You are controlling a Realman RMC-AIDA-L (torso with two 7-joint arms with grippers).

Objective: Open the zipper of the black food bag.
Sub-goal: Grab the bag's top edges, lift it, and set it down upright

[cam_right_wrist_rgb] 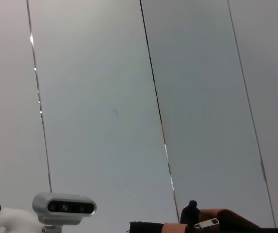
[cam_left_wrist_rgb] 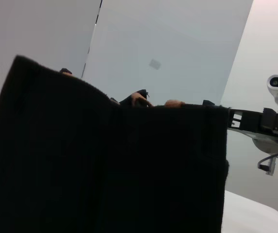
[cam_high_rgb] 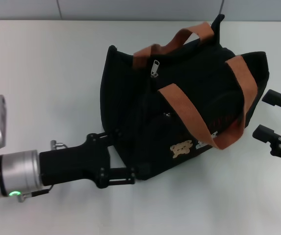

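Observation:
The black food bag [cam_high_rgb: 179, 112] stands mid-table with its far brown handle up, the near one hanging down, and a tan bear patch on the near side. The zipper's silver pull tab [cam_high_rgb: 155, 67] lies on the top edge near the bag's left end. My left gripper [cam_high_rgb: 122, 155] is open, its fingers spread on either side of the bag's lower left end, touching the fabric. In the left wrist view, black bag fabric [cam_left_wrist_rgb: 105, 165] fills most of the picture. My right gripper [cam_high_rgb: 268, 115] is open just right of the bag, apart from it. The right wrist view catches only the bag's top edge [cam_right_wrist_rgb: 226, 221].
The white table [cam_high_rgb: 42, 73] spreads around the bag, with a pale wall behind it. The far handle [cam_high_rgb: 179, 36] arches over the zip line close to the pull tab. The near handle [cam_high_rgb: 199, 122] droops down the bag's front side.

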